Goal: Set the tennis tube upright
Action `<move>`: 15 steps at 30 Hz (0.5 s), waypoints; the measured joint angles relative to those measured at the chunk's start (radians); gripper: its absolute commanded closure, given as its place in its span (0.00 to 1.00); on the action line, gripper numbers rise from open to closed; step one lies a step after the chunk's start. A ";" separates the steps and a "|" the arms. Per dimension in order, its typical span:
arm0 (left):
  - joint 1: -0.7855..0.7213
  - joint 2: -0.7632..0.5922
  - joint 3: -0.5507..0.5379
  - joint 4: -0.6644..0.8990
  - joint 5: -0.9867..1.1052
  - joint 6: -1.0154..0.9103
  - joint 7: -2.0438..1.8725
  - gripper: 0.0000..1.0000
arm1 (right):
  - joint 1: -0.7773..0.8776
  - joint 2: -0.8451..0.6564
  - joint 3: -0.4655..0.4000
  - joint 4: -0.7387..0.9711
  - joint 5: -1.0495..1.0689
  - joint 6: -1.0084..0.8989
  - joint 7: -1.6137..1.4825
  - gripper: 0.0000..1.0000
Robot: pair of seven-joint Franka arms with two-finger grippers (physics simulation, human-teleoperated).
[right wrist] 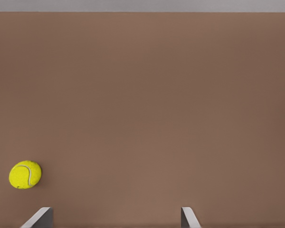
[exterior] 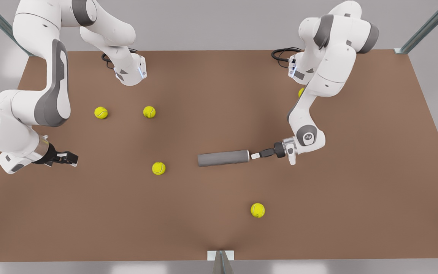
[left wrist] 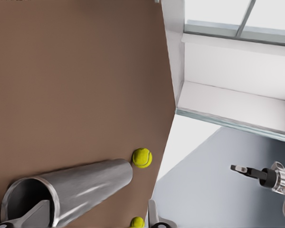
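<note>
A robot test cell is showing here (a rendered one, going by its flat, spotless surfaces), not a home or a shop. Two white arms are standing along the far edge of a bare brown table [exterior: 219, 83], with black cables [exterior: 281, 53] looping at their bases. The left gripper [exterior: 255, 155] is working low over the tabletop, with a grey tennis tube [exterior: 222, 158] lying just ahead of it and yellow tennis balls [exterior: 158, 168] lying scattered farther out. Grey metal frame struts [exterior: 428, 26] are rising from the table corners, well behind that gripper. Beside the right gripper [exterior: 72, 158] the table is ending, and plain pale grey floor and walls are closing the space in
</note>
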 measured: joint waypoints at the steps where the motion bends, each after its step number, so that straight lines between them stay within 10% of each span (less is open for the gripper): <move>1: 0.000 0.006 0.000 0.000 -0.001 0.001 0.017 0.00 | 0.000 0.001 0.000 0.000 0.000 0.000 0.002 0.00; 15: -0.001 0.032 -0.013 -0.010 -0.042 0.011 0.194 0.00 | 0.004 0.009 0.002 0.001 0.001 0.004 0.019 0.00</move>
